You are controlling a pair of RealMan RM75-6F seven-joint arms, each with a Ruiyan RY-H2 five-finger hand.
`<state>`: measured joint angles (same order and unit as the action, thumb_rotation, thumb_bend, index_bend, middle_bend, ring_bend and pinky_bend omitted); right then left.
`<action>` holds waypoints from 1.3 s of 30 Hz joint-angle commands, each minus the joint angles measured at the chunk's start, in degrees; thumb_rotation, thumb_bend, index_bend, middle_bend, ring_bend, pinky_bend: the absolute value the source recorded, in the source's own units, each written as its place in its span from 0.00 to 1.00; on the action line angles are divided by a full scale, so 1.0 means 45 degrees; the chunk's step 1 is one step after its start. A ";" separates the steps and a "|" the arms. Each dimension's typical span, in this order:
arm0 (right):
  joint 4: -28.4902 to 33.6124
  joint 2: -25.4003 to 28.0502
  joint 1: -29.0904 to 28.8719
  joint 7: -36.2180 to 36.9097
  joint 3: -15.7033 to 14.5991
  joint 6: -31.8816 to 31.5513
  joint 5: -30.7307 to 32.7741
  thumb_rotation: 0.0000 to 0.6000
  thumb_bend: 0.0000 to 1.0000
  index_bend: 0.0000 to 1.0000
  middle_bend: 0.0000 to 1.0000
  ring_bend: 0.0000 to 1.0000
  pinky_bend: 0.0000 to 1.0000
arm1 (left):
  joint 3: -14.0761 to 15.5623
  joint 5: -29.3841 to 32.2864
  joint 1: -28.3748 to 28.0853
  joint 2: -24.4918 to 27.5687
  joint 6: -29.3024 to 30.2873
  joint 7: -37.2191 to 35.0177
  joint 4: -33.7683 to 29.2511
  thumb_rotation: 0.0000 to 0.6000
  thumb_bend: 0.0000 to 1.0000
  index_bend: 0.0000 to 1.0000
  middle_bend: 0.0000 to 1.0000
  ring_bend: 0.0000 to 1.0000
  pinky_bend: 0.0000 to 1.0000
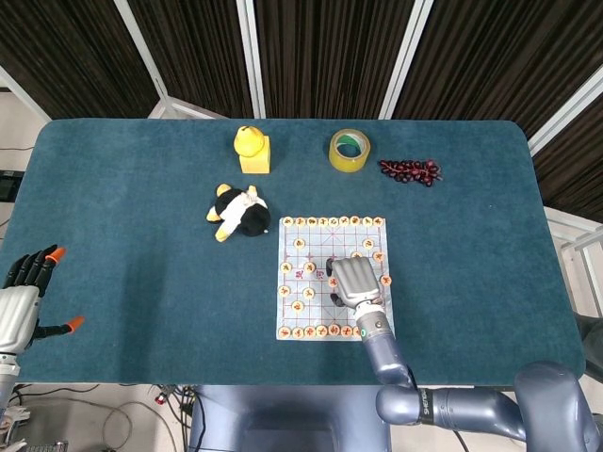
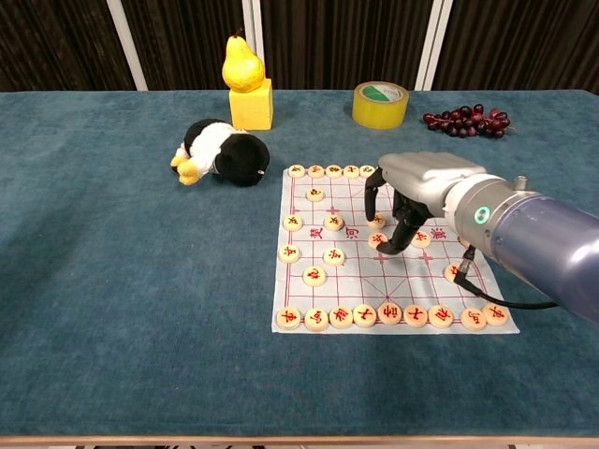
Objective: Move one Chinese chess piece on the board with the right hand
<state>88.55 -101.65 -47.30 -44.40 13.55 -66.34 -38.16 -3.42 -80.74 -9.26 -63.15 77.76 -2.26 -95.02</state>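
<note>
The paper chess board [image 1: 320, 247] [image 2: 356, 271] lies right of the table's middle, with round wooden pieces along its near and far rows and a few scattered between. My right hand [image 1: 353, 282] [image 2: 421, 192] hovers over the board's right half with its fingers pointing down. One fingertip [image 2: 387, 247] stands right beside a red-marked piece [image 2: 379, 239] that lies flat on the board; the thumb is held apart, and I see nothing lifted. My left hand [image 1: 21, 301] hangs off the table's left edge with spread fingers, holding nothing.
A black-and-white plush toy [image 1: 240, 213] [image 2: 220, 152] lies left of the board's far corner. At the back stand a pear on a yellow block [image 1: 252, 149] [image 2: 245, 79], a tape roll [image 1: 349, 150] [image 2: 380, 103] and dark grapes [image 1: 410, 170] [image 2: 466, 122].
</note>
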 commanded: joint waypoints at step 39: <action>-0.1568 -0.0668 -0.0142 0.0327 0.0210 0.0578 0.0737 1.00 0.31 0.45 1.00 1.00 1.00 | 0.0022 0.0021 -0.0043 0.0040 -0.0082 -0.0128 -0.0007 1.00 0.00 0.00 0.00 0.00 0.00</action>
<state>81.52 -104.64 -47.95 -42.93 14.50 -63.76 -34.85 -3.31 -80.64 -9.46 -62.97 77.40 -2.84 -95.06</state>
